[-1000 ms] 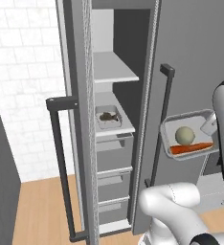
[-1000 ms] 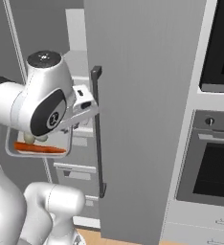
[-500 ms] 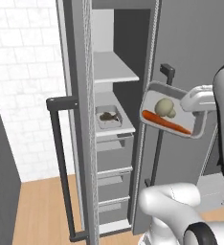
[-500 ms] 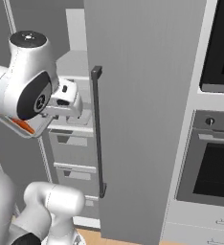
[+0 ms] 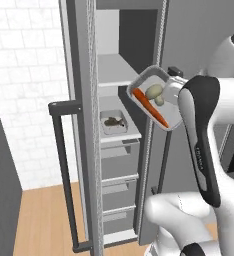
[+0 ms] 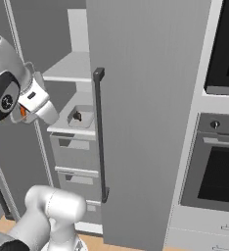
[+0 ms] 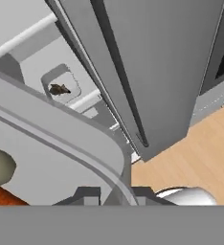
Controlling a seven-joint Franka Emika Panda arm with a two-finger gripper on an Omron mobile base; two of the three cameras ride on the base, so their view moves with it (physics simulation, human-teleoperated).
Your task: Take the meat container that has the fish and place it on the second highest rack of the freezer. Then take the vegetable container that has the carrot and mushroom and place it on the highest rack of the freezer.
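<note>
Open grey freezer (image 5: 84, 125) in a white-tiled kitchen, arm lifting a tray before it.

The tray (image 5: 156, 102) tilts steeply beside the highest rack (image 5: 116, 75); its carrot (image 5: 150, 107) runs lengthwise, tip down-right, the mushroom (image 5: 155, 92) beside it. The gripper (image 7: 113, 194) is clamped on the tray's rim. On the second highest rack (image 5: 124, 131) sits the fish (image 5: 114, 121) in its tray. "FRANKA" on the arm is legible.
</note>
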